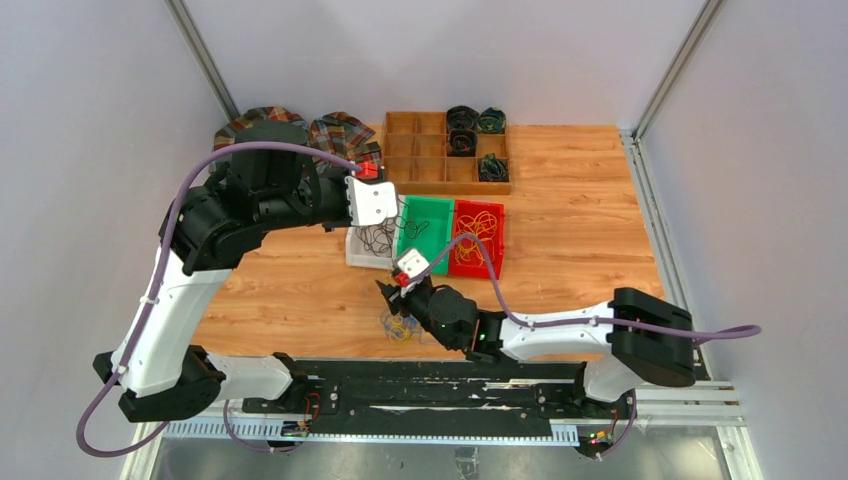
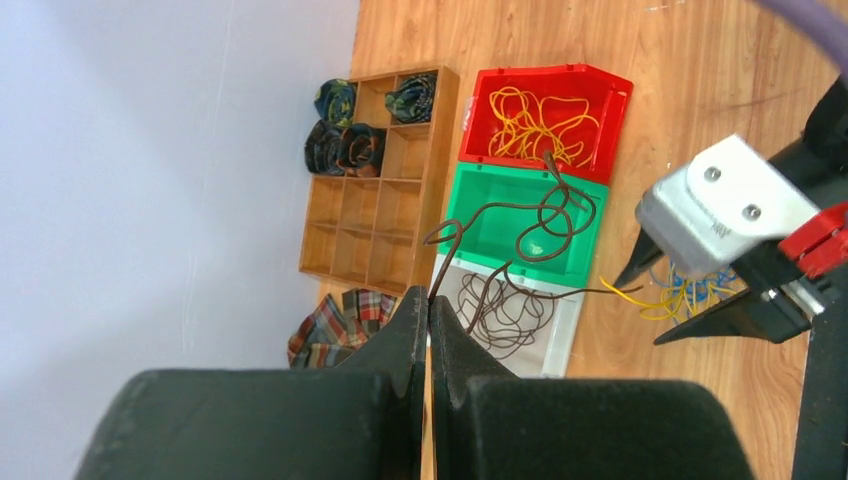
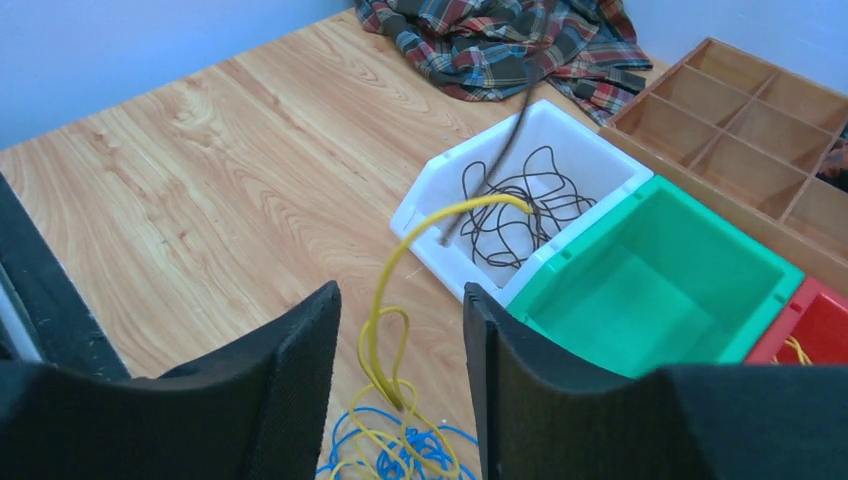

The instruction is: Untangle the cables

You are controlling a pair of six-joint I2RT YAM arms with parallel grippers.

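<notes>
Pinching brown cable (image 2: 548, 160) | left pincer (image 2: 428, 305) (wrist view only) | right pincer (image 3: 400, 295) spread

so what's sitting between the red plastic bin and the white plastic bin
a green plastic bin, flush against both; the top external view shows all three in a row

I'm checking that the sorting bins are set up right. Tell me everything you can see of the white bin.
The white bin is an open-topped box, plastic by its look, with smooth walls. It sits upright on the wooden table, one side against the green bin, the plaid cloth beyond it. Inside lies a loose tangle of dark brown cables; one dark strand hangs in front of it. A yellow cable crosses its rim in the right wrist view; contact is unclear.
</notes>
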